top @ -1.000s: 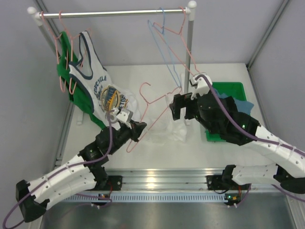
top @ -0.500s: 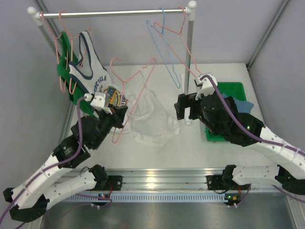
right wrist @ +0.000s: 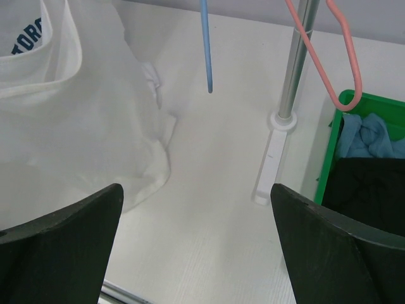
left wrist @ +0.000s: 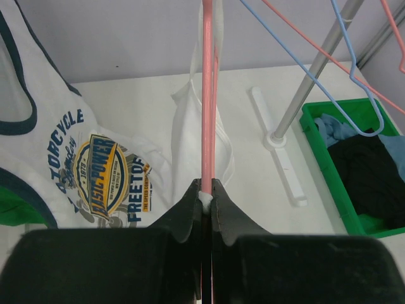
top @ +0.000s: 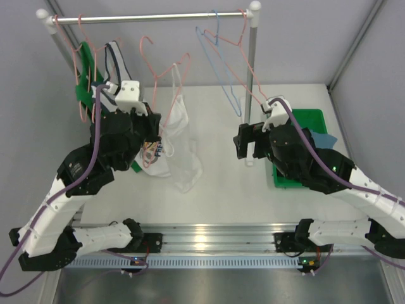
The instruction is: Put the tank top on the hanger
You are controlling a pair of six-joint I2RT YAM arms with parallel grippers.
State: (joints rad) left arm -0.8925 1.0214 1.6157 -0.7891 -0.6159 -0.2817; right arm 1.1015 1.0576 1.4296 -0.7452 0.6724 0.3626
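My left gripper point(top: 155, 126) is shut on the pink hanger point(top: 155, 75) and holds it upright in the air, hook up, just below the rail. The wire runs straight up from the closed jaws in the left wrist view point(left wrist: 207, 95). The plain white tank top point(top: 180, 136) hangs from the hanger by one strap, on the hanger's right end only, and its lower end reaches the table; it also shows in the left wrist view point(left wrist: 188, 126) and the right wrist view point(right wrist: 76, 126). My right gripper point(top: 243, 142) is open and empty above the table, right of the tank top point(right wrist: 196, 190).
The metal rail point(top: 145, 18) spans the back, with its right post point(top: 251, 82). A printed tank top point(left wrist: 82, 164) and a green garment point(top: 82, 88) hang at the left. A blue hanger point(top: 218, 69) and another pink hanger point(top: 243, 57) hang at the right. A green bin point(top: 313, 120) holds clothes.
My left arm has lifted the hanger, with the tank top hanging from it, off the table and up to the left toward the rail. The right arm has barely moved.
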